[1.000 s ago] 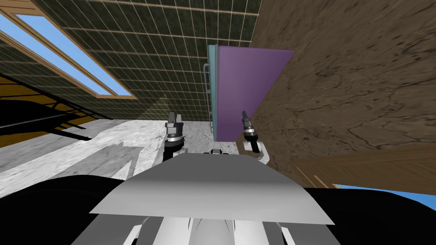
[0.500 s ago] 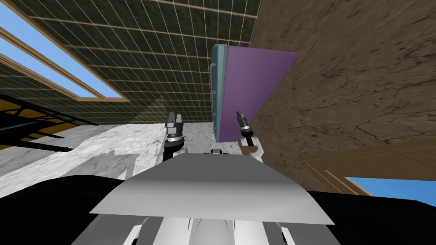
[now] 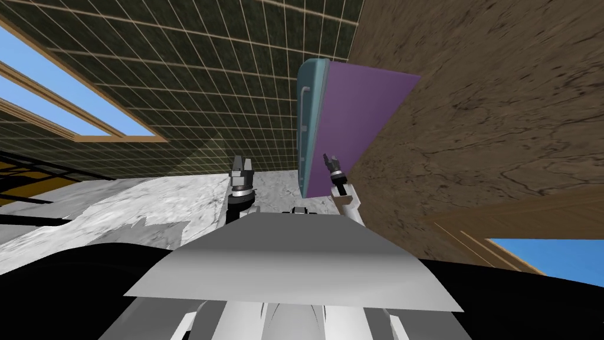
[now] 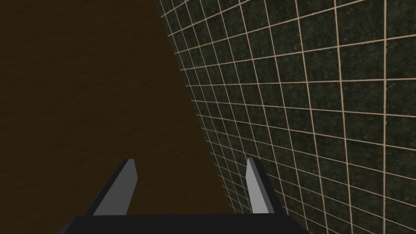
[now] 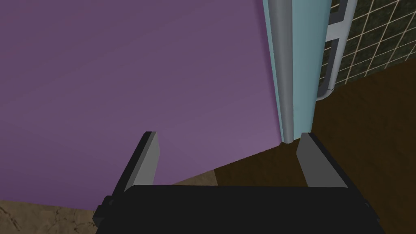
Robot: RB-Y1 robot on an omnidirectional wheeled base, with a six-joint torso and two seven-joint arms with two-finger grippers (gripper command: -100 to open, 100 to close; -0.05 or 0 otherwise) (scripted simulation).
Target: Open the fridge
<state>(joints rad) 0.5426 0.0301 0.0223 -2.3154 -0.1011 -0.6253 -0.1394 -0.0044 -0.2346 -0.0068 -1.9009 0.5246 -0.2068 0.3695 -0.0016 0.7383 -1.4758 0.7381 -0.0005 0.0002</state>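
Head view: the fridge (image 3: pixel 360 118) stands at about 1 o'clock from me, its purple side toward me and its teal door (image 3: pixel 311 112) facing the dark green tiled wall (image 3: pixel 194 82). A grey handle (image 3: pixel 304 127) runs along the door. The right gripper (image 3: pixel 329 159) sits just before the fridge's lower near corner. The left gripper (image 3: pixel 240 164) hangs at 11 o'clock over the marble floor (image 3: pixel 141 198), well apart from the fridge.

Left wrist view: the left gripper (image 4: pixel 189 160) has its fingers spread wide with nothing between them, pointing at the tiled wall (image 4: pixel 308 101).

Right wrist view: the right gripper (image 5: pixel 227 134) is spread too, gripping nothing. The fridge's purple side (image 5: pixel 138 73) lies ahead of it. The teal door (image 5: pixel 302 61) lies just beyond one finger (image 5: pixel 310 158), and the handle (image 5: pixel 334 48) is past that.
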